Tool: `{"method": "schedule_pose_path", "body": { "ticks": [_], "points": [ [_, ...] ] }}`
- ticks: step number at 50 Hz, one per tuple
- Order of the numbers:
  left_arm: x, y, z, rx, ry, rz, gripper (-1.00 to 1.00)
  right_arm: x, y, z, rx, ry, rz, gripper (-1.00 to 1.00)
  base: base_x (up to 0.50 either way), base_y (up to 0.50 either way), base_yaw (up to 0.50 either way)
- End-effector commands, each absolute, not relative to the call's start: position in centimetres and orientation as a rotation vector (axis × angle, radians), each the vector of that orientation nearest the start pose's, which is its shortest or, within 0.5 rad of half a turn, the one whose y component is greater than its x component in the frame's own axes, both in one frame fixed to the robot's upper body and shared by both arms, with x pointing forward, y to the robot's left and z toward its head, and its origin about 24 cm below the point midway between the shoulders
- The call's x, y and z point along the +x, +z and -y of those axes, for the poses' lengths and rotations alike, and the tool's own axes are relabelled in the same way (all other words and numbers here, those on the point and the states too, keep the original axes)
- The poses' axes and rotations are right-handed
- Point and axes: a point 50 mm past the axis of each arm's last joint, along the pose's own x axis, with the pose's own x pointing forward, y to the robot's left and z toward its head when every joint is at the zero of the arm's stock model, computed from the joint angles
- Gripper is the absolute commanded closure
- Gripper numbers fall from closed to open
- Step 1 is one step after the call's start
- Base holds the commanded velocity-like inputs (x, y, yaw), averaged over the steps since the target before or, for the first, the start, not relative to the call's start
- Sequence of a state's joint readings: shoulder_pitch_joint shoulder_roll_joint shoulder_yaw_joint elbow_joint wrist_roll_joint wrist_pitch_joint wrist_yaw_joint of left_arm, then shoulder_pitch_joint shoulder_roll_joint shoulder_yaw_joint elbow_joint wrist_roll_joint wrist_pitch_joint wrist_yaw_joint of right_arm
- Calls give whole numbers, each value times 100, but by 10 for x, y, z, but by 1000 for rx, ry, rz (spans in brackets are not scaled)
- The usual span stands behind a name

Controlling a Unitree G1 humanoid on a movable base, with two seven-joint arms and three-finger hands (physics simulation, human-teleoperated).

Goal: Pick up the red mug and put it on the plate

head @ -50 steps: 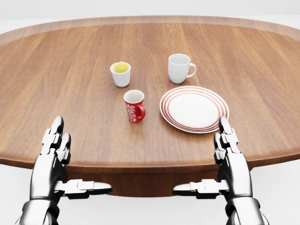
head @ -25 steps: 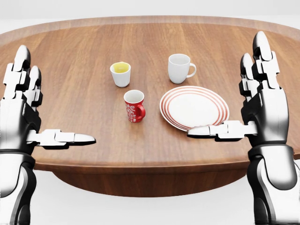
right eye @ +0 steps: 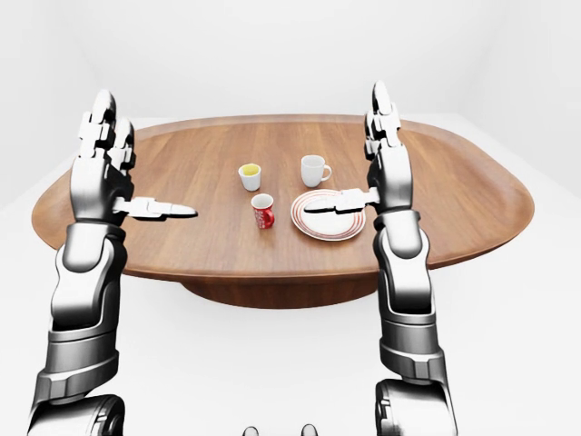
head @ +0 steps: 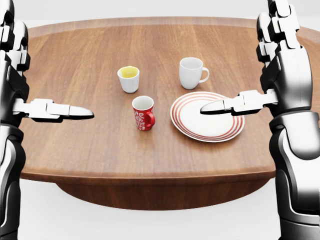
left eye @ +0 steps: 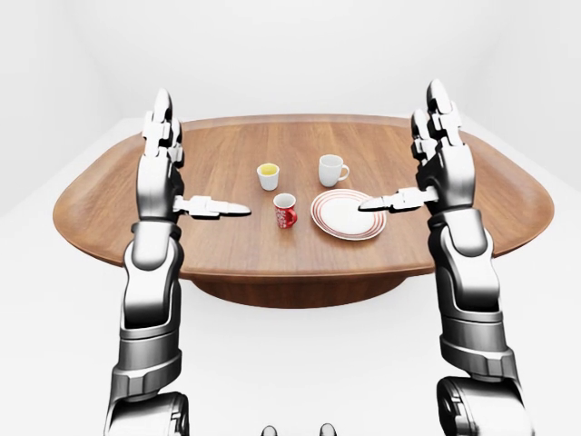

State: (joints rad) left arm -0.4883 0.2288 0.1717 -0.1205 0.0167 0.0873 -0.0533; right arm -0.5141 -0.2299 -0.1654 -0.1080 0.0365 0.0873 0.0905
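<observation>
The red mug (head: 143, 113) stands upright on the wooden table (head: 90, 145), just left of the red-ringed white plate (head: 207, 116). My left hand (head: 20, 80) is open and raised at the left edge of the head view, its thumb pointing toward the mug, well apart from it. My right hand (head: 272, 70) is open and raised at the right, and its thumb (head: 227, 105) hangs over the plate. Both hands hold nothing.
A white mug (head: 191, 73) stands above the plate in the head view. A small white cup with yellow inside (head: 128, 79) stands above the red mug. The oval table's near edge (left eye: 290, 272) lies between my arms.
Both hands have risen from below the table's near edge to above its surface, fingers staying spread. The mug, cups and plate have not moved.
</observation>
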Motion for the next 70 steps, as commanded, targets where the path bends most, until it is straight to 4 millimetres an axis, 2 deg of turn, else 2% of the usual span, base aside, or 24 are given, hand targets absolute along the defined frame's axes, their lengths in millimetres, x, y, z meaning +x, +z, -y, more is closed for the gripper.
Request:
{"method": "schedule_pose_path", "body": {
  "ticks": [1,16,32,44,48,70],
  "points": [
    [312,219,-189,231,37,559,-100,315,226,187,-196,27,572,-100,0,0,0],
    [310,221,-189,236,32,569,-100,314,225,189,-202,19,569,-100,0,0,0],
    [309,221,-186,235,25,573,-100,307,232,188,-222,28,607,-100,0,0,0],
    [303,229,-186,236,23,615,-100,302,240,183,-240,40,651,-100,0,0,0],
    [310,221,-188,235,30,570,-100,303,241,182,-250,45,652,-100,0,0,0],
    [306,227,-183,245,17,603,-100,302,237,182,-265,50,638,-100,10,0,0]
  ]
}}
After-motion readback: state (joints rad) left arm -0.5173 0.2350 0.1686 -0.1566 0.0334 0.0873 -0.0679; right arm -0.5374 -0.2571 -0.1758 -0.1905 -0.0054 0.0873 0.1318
